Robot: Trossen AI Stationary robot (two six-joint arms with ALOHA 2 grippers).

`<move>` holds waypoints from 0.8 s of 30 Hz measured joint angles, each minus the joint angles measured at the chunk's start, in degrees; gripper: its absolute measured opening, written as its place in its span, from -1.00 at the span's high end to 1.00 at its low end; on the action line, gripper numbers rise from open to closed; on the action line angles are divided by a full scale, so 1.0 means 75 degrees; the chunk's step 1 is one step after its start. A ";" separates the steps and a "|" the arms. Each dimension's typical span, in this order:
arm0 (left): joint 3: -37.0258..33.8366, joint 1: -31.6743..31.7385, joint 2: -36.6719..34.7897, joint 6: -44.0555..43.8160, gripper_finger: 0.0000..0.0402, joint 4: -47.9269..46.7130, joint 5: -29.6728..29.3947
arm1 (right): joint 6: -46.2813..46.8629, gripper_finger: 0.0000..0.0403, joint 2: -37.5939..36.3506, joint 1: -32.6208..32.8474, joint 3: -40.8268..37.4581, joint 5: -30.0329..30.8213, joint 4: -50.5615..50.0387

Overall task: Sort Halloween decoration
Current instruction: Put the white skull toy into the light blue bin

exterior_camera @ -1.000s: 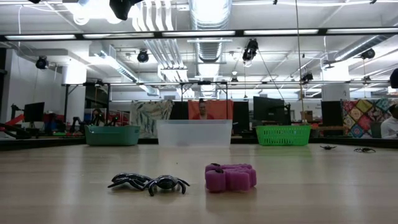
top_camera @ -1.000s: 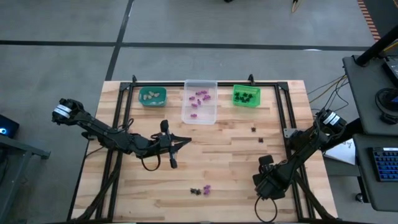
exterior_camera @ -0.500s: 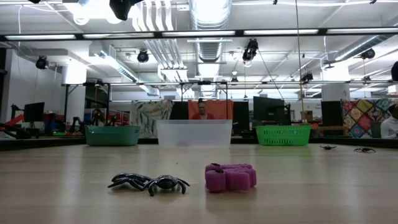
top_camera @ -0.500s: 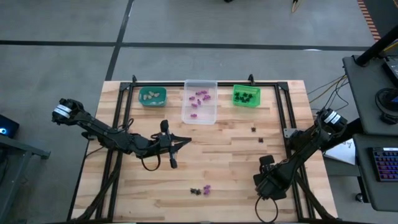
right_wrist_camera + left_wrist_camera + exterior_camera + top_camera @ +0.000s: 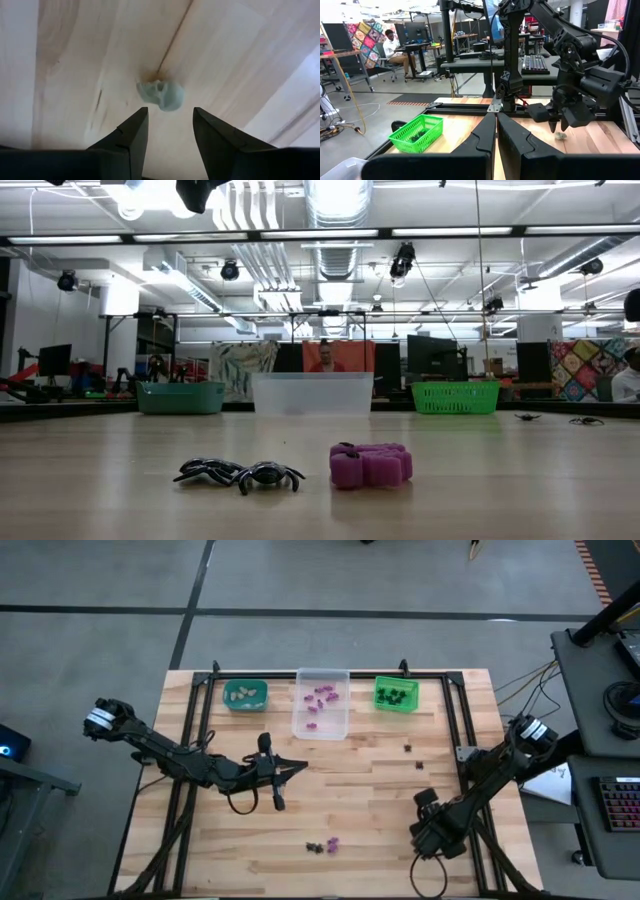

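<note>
A pale grey-green skull trinket (image 5: 161,95) lies on the wood near the table's right front. My right gripper (image 5: 170,117) points down over it, open, with the skull just past its fingertips and untouched. The left wrist view shows that gripper (image 5: 559,126) above the trinket (image 5: 561,135). My left gripper (image 5: 496,122) hovers level over the table's middle (image 5: 300,768), shut and holding nothing. Two black spiders (image 5: 240,473) and a purple piece (image 5: 370,464) lie near the front edge. Two small black trinkets (image 5: 407,748) lie right of centre.
Three bins stand along the far edge: teal (image 5: 245,694) with pale pieces, clear (image 5: 321,703) with purple pieces, green (image 5: 396,694) with black pieces. A dark frame rail (image 5: 455,740) runs along the table's right side by the right arm.
My right gripper has rolled a little about its own downward axis while staying over the same spot near the table's right front. Nothing else has moved.
</note>
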 joint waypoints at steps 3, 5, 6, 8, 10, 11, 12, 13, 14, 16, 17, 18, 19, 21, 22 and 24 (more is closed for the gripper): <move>0.0000 0.0000 0.0000 0.0000 1.00 0.0000 -0.0003 | -0.0152 0.27 0.0145 0.0000 -0.0026 0.0006 0.0113; 0.0000 0.0000 0.0000 0.0000 1.00 0.0000 -0.0003 | -0.0370 0.26 0.0299 0.0000 -0.0033 0.0012 0.0225; 0.0000 0.0000 0.0000 0.0000 1.00 0.0000 -0.0003 | -0.0429 0.26 0.0376 0.0000 -0.0033 0.0020 0.0271; 0.0000 0.0000 0.0000 0.0000 1.00 -0.0003 -0.0003 | -0.0464 0.27 0.0492 0.0000 -0.0033 0.0023 0.0354; 0.0000 0.0000 0.0000 0.0000 1.00 0.0000 -0.0003 | -0.0460 0.29 0.0568 0.0000 -0.0033 0.0023 0.0401; 0.0000 0.0000 0.0000 0.0000 1.00 0.0000 -0.0003 | -0.0458 0.30 0.0584 0.0000 -0.0033 0.0023 0.0409; 0.0000 0.0000 0.0000 0.0000 1.00 -0.0003 -0.0003 | -0.0460 0.30 0.0591 0.0000 -0.0033 0.0023 0.0425; 0.0000 0.0000 0.0000 0.0000 1.00 0.0000 -0.0003 | -0.0460 0.31 0.0591 0.0000 -0.0033 0.0023 0.0460; 0.0000 0.0000 0.0000 0.0000 1.00 0.0000 -0.0005 | -0.0460 0.32 0.0591 -0.0003 -0.0033 0.0023 0.0510; 0.0000 0.0000 0.0000 0.0000 1.00 0.0000 -0.0005 | -0.0458 0.33 0.0588 -0.0003 -0.0033 0.0020 0.0565; 0.0000 0.0000 0.0000 0.0000 1.00 0.0000 -0.0004 | -0.0458 0.34 0.0585 -0.0003 -0.0033 0.0020 0.0573; 0.0000 0.0000 0.0000 0.0000 1.00 0.0000 -0.0006 | -0.0460 0.35 0.0585 -0.0003 -0.0033 0.0020 0.0570; 0.0000 0.0000 0.0000 0.0000 1.00 0.0000 -0.0006 | -0.0460 0.35 0.0582 -0.0003 -0.0033 0.0020 0.0572; 0.0000 0.0000 0.0000 0.0000 1.00 0.0000 -0.0006 | -0.0454 0.37 0.0582 -0.0003 -0.0033 0.0020 0.0615; 0.0000 0.0000 0.0000 -0.0002 1.00 0.0000 -0.0006 | -0.0452 0.38 0.0582 -0.0003 -0.0033 0.0020 0.0660; 0.0000 0.0000 0.0000 0.0000 1.00 0.0000 -0.0006 | -0.0452 0.41 0.0579 -0.0003 -0.0033 0.0020 0.0779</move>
